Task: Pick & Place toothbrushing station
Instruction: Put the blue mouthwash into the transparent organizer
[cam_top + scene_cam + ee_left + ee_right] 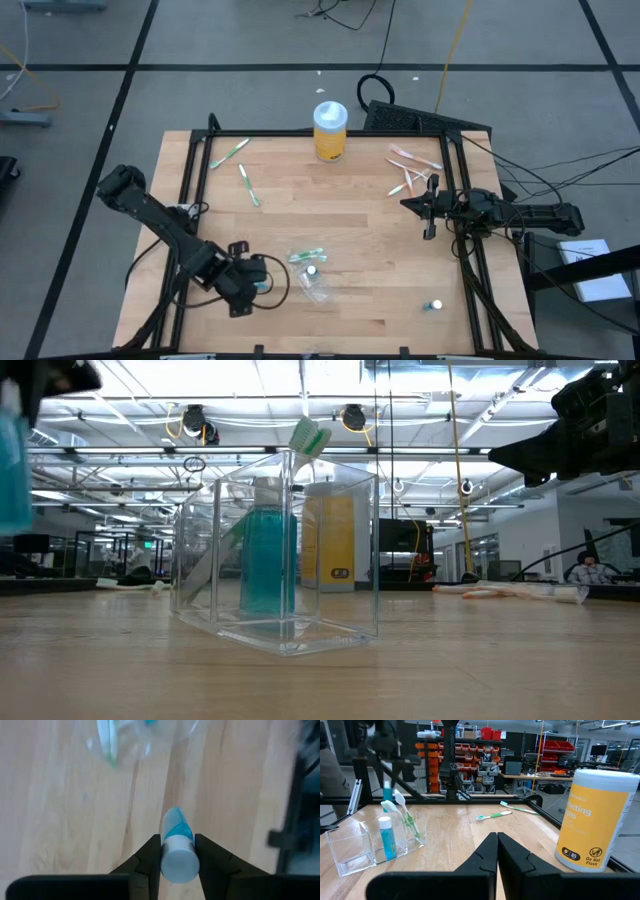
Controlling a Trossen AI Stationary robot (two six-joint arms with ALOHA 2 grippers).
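Clear toothbrushing station [313, 281] sits on the wooden table [330, 210] just ahead of the left gripper [177, 851] fingers, which are clamped on a teal tube [177, 851]. Right gripper [497, 840] is pinched shut, empty, well away from the station.

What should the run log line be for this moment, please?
left gripper: shut on blue tube, near clear container | right gripper: shut, empty, waiting at table's right | container: holds blue tube, green toothbrush
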